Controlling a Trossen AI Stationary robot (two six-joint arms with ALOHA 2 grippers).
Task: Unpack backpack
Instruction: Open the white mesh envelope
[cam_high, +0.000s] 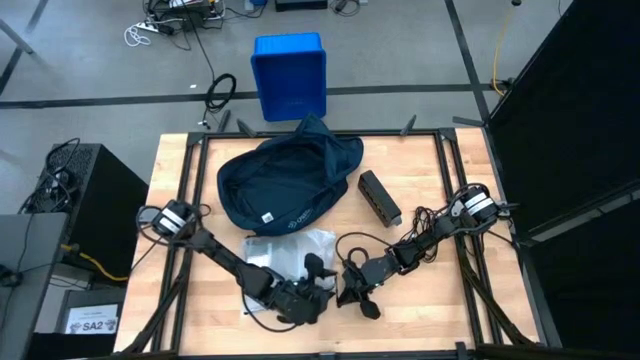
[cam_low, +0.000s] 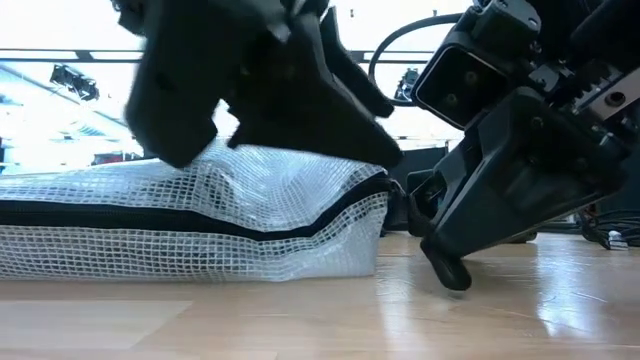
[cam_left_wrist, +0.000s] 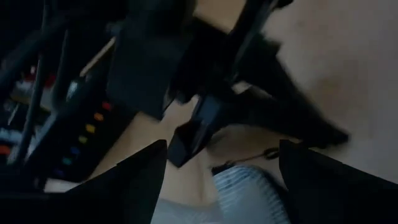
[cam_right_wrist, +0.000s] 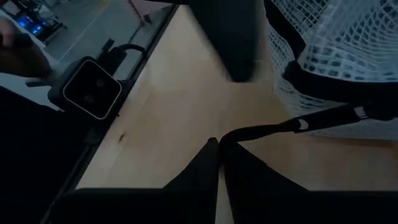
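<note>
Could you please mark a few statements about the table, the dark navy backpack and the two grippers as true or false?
1. The dark navy fabric backpack lies on the wooden table. True.
2. The clear white mesh pouch with a black zipper is inside the backpack. False: it lies flat on the table, outside the backpack.
3. The right gripper is shut on the pouch's black zipper pull. True: its fingers are together at the pull's end.
4. The left gripper is shut. False: its fingers stand wide apart over the pouch.
5. The bright blue plastic bin stands on the table. False: it is on the floor beyond the table.
</note>
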